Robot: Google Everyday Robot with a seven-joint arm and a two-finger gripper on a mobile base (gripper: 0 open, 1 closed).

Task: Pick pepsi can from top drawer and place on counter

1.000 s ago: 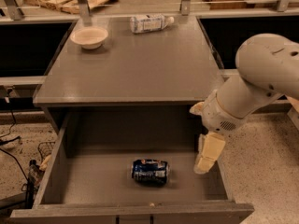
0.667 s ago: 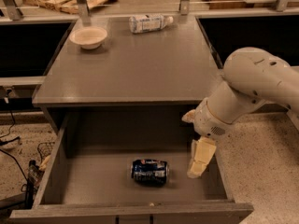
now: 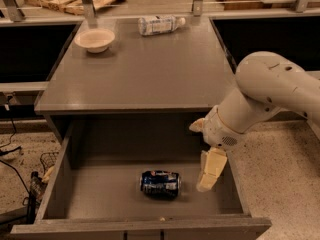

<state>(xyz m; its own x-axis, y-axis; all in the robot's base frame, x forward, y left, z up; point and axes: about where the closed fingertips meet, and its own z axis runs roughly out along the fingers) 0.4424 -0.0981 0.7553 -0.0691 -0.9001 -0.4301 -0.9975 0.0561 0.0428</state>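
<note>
The pepsi can (image 3: 160,184) lies on its side on the floor of the open top drawer (image 3: 75,184), near the front middle. My gripper (image 3: 199,157) hangs inside the drawer just right of the can, open and empty. Its lower finger (image 3: 210,169) points down and ends close to the can's right end without touching it. The grey counter (image 3: 145,69) is the cabinet top above the drawer.
A white bowl (image 3: 95,39) stands at the counter's back left. A clear plastic bottle with a white label (image 3: 159,24) lies at the back middle. My white arm (image 3: 270,91) reaches in from the right. Cables and a wire basket (image 3: 47,161) lie on the floor at the left.
My gripper has moved left and a little lower inside the drawer, closer to the can. The can has not moved.
</note>
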